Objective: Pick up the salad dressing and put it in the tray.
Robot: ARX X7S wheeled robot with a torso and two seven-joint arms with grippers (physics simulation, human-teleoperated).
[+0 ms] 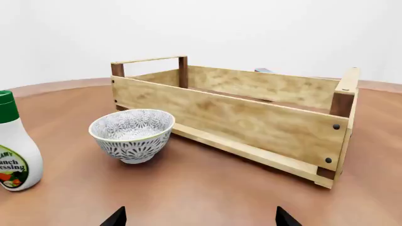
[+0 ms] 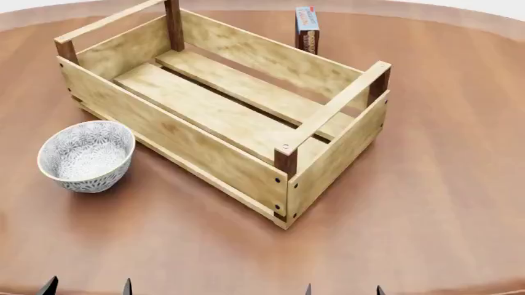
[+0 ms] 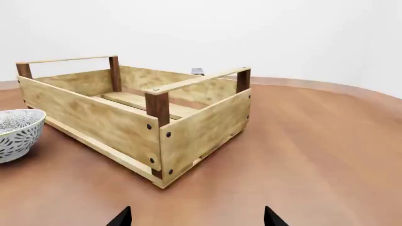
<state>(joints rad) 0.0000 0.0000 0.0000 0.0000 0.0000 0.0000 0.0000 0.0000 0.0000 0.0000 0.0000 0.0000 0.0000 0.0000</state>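
While both arms sit low at the near edge of the tabletop (image 2: 443, 203), nothing's been grasped: step in hand looks like pre-reach, i.e. approach to the dressing (image 1: 15, 143).

Dressing: only visible in left wrist view, at frame edge. White squeeze bottle w/ green cap, upright on the tabletop, near the bowl (image 1: 132, 134) but apart from it. Not in head view, so presumably off past the bowl (image 2: 86, 155) on the robot's left side.

Tray (image 2: 221, 110): empty, sits diagonal mid-table, bowl just beside its near long wall, not touching. Carton (image 2: 307, 29) stands behind the far wall.

Left pincer (image 1: 201, 219): only two dark tips show at frame bottom, set wide apart, nothing between. Right pincer (image 3: 196, 217): same, tips apart, empty. Head view shows both pairs of tips at the bottom edge.

Next move, my read: left arm job, since bottle is on that side. Needs to swing the left pincer toward the bottle, centre on the body below the cap, close, lift clear above the tray wall, carry over the bowl w/o clipping it, drop inside on the slats.

Risk: bottle is tall-ish & rounded, an off-centre squeeze could tip it.
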